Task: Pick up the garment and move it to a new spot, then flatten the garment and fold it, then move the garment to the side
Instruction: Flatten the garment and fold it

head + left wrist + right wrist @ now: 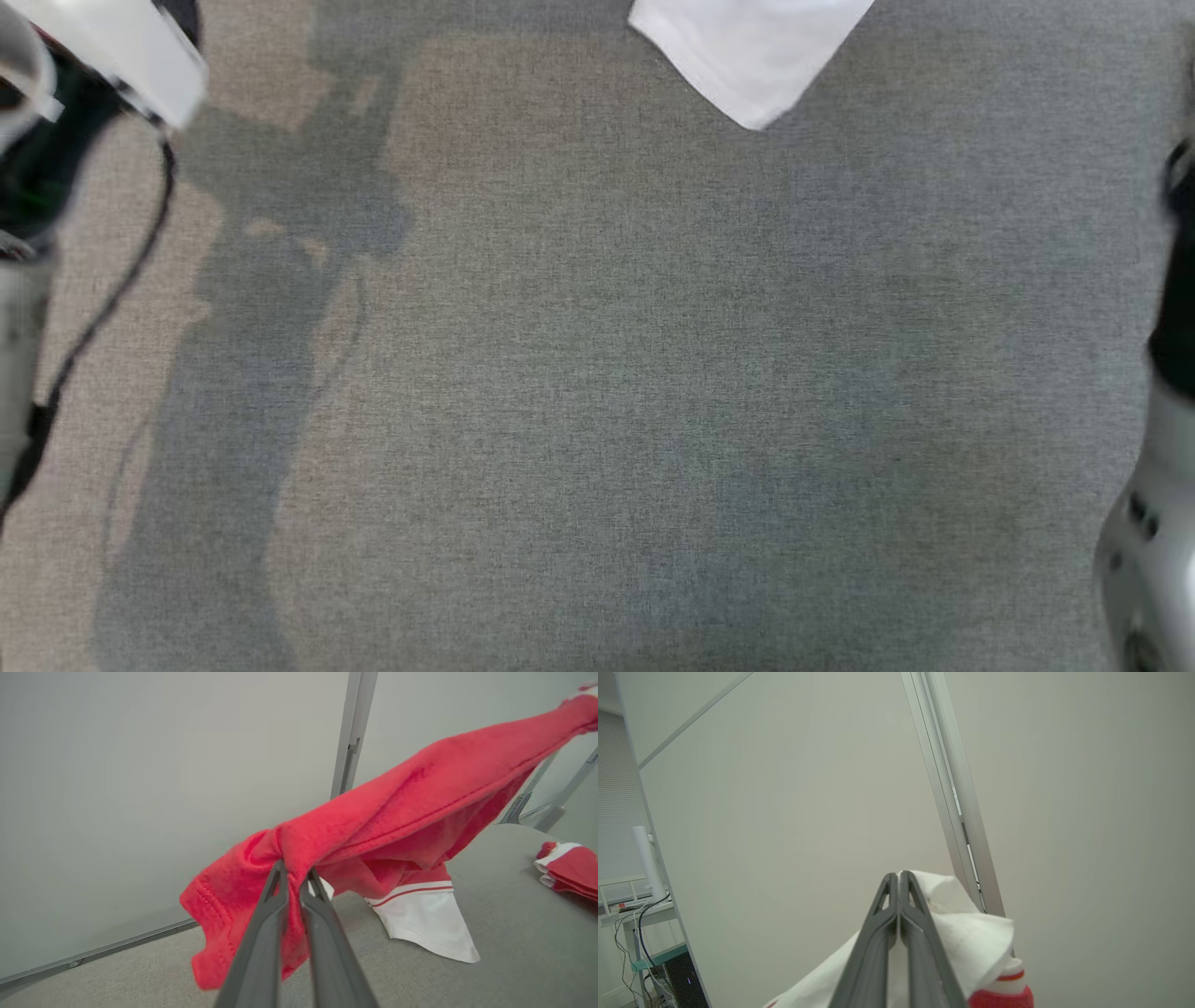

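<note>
Over a grey cloth-covered bench (597,420), backed by pale wall panels (140,788) on metal posts (350,732), one red-and-white garment (420,793) hangs stretched in the air. Two end effectors hold it: the left end effector (294,872) is pinched tight on a red edge, and the right end effector (898,877) is fully closed on white cloth. One folded red-and-white pile (570,868) lies on the bench.

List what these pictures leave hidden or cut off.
- Head view: garment cut by the top edge, one white corner in frame; left arm blurred.
- Left wrist view: the garment's far end runs off the right edge; the folded cloth is cut there.
- Right wrist view: the bottom edge cuts the garment.
</note>
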### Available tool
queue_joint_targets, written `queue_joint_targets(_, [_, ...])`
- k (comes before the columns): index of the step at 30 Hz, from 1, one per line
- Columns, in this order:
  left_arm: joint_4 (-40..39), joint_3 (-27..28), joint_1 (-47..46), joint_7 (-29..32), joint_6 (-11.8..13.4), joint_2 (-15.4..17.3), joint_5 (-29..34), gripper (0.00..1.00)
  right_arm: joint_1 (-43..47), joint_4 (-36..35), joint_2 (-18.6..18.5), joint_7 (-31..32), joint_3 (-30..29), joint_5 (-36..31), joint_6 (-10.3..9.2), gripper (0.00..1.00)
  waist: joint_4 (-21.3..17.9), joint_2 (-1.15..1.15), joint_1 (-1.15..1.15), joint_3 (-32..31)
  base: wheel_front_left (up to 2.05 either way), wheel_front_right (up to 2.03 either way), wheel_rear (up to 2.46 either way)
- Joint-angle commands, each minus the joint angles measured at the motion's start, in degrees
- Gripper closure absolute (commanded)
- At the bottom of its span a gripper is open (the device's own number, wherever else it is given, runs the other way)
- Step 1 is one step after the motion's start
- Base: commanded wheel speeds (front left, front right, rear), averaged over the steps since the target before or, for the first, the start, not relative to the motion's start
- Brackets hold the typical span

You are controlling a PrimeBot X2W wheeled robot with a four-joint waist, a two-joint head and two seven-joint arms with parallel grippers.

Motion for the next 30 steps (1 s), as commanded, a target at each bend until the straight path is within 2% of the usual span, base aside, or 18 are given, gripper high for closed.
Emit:
queue_joint_targets(1, [1.08, -1.50, 1.56, -1.83, -0.02, 0.95, -1.17, 1.00, 4.15, -0.76, -0.40, -1.29, 0.56, -0.27, 0.03, 1.00, -0.43, 0.00, 0.00, -0.54, 0.00, 0.00, 0.00])
queue_joint_targets(7, [3.75, -13.57, 12.70, -11.10, -0.03, 5.84, -4.81, 1.00, 29.46, -5.78, -0.41, -2.87, 2.26, 3.61, 0.03, 1.00, -1.89, 0.00, 0.00, -3.54, 0.00, 0.00, 0.00])
queue_joint_targets(11, [5.08, -20.78, 19.90, -15.74, -0.04, 7.30, -6.68, 1.00, 46.30, -6.28, -0.38, -4.16, 1.85, 6.86, 0.03, 1.00, -2.09, 0.00, 0.00, -5.57, 0.00, 0.00, 0.00])
queue_joint_targets(13, [5.79, -23.66, 22.11, -17.72, -0.04, 7.68, -7.12, 1.00, 52.14, -5.42, -0.32, -4.93, 1.93, 6.02, 0.03, 1.00, -2.06, 0.00, 0.00, -6.54, 0.00, 0.00, 0.00])
queue_joint_targets(18, [8.78, -27.77, 24.88, -21.67, -0.04, 7.16, -7.82, 1.00, 58.16, -2.10, -0.36, -6.53, 2.97, 5.77, 0.03, 1.00, -1.91, 0.00, 0.00, -8.97, 0.00, 0.00, 0.00])
queue_joint_targets(24, [10.49, -30.20, 25.22, -22.77, -0.04, 6.68, -9.20, 1.00, 57.74, 0.28, -0.37, -6.77, 4.55, 6.33, 0.03, 1.00, -1.10, 0.00, 0.00, -11.62, 0.00, 0.00, 0.00])
queue_joint_targets(26, [10.57, -30.89, 25.39, -22.56, -0.05, 6.87, -9.68, 0.89, 57.79, 0.63, -0.38, -6.63, 4.45, 6.18, 0.03, 1.00, -0.91, 0.00, 0.00, -12.33, 0.00, 0.00, 0.00])
queue_joint_targets(29, [10.79, -30.58, 25.91, -23.26, -0.05, 7.00, -10.86, 0.51, 58.22, 1.00, -0.37, -6.28, 4.13, 5.18, 0.03, 1.00, -0.89, 0.00, 0.00, -13.13, 0.00, 0.00, 0.00])
queue_joint_targets(30, [10.79, -30.58, 25.91, -23.26, -0.05, 7.00, -10.86, 0.51, 58.22, 1.00, -0.37, -6.28, 4.13, 5.18, 0.03, 1.00, -0.89, 0.00, 0.00, -13.13, 0.00, 0.00, 0.00])
